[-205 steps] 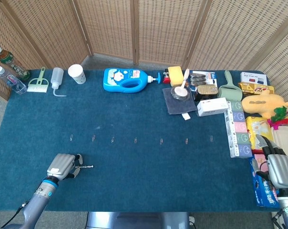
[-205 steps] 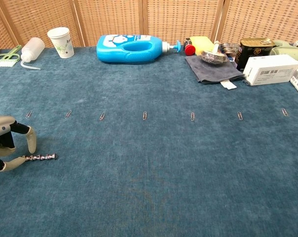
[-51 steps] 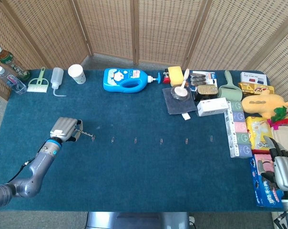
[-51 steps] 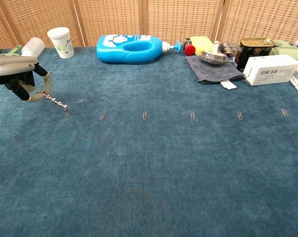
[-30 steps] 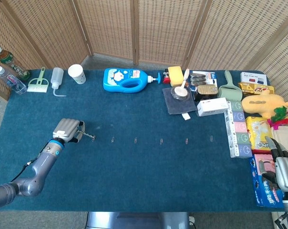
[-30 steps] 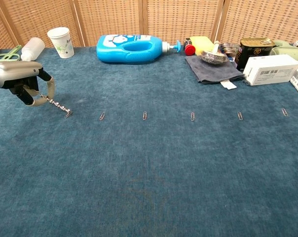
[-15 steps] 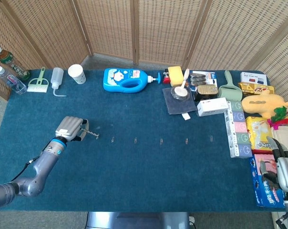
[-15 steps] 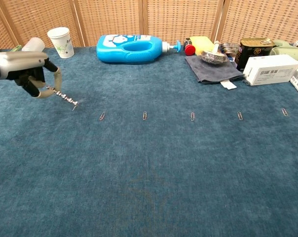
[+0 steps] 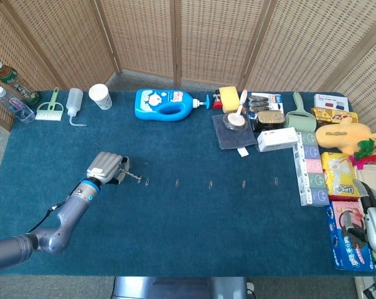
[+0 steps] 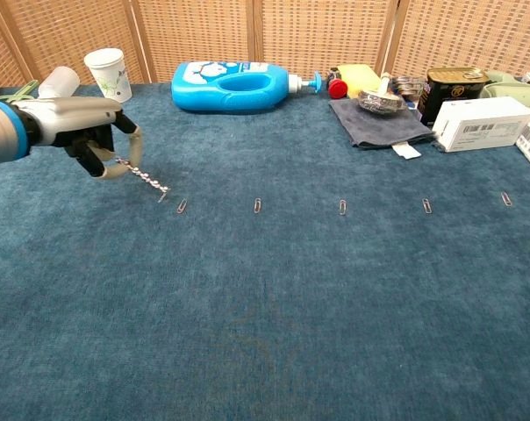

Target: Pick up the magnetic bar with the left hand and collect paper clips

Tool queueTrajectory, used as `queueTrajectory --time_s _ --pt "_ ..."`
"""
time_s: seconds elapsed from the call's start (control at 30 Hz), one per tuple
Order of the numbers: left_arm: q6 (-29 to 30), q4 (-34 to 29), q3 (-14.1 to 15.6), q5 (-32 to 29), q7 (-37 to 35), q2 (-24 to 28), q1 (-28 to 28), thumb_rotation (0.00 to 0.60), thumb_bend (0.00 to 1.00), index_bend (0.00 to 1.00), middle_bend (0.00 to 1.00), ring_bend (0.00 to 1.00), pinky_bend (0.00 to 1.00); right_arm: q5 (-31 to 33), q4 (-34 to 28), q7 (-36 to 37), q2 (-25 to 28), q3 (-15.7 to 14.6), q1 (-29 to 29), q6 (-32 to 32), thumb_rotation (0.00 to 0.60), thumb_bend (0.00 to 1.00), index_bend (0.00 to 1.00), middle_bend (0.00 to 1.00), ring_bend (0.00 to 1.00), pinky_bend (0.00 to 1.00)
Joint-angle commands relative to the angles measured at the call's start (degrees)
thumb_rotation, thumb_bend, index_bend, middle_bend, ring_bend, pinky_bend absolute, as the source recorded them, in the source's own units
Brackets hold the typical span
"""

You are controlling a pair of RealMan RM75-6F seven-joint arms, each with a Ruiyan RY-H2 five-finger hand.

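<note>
While the left robot hand (image 10: 96, 140) pinches it, the beaded silver magnetic bar (image 10: 145, 177) slants tip-down.

Table (image 9: 175, 237) covered in dark blue carpet-like cloth. Across the middle, a row of paper clips (image 10: 260, 206), each well apart. Along the far edge: small brush (image 9: 50, 109), squeeze bottle (image 9: 75, 99), paper cup (image 9: 101, 96), blue detergent bottle (image 9: 166, 104) on its side, grey cloth (image 9: 233, 132), white box (image 9: 277, 139). Along the right edge, crowded packages and a yellow plush toy (image 9: 345, 133).
</note>
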Motion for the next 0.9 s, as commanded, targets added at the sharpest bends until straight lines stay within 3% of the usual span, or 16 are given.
queueTrajectory --time_s 0.03,0.57,0.9 --pt "-0.43 0.99 -0.2 -0.39 0.1 -1.27 -0.77 0.6 0.49 0.65 1.0 1.0 1.0 -0.05 -0.12 0.19 0.26 -0.04 -0.22 0.18 0.6 0.5 0.0 0.15 0.15 0.25" --pt "-1.03 2.97 0.21 -2.04 2.02 -4.41 -2.89 0.6 0.49 0.65 1.0 1.0 1.0 -0.04 0.58 1.67 0.64 -0.15 -1.35 1.21 0.6 0.5 0.0 0.15 0.15 0.25" --pt "3.01 0.7 -1.98 -0.49 -1.19 0.8 -1.15 0.6 0.49 0.65 1.0 1.0 1.0 -0.56 0.59 1.28 0.23 0.12 -0.42 0.23 0.6 0.5 0.0 0.15 0.15 0.25"
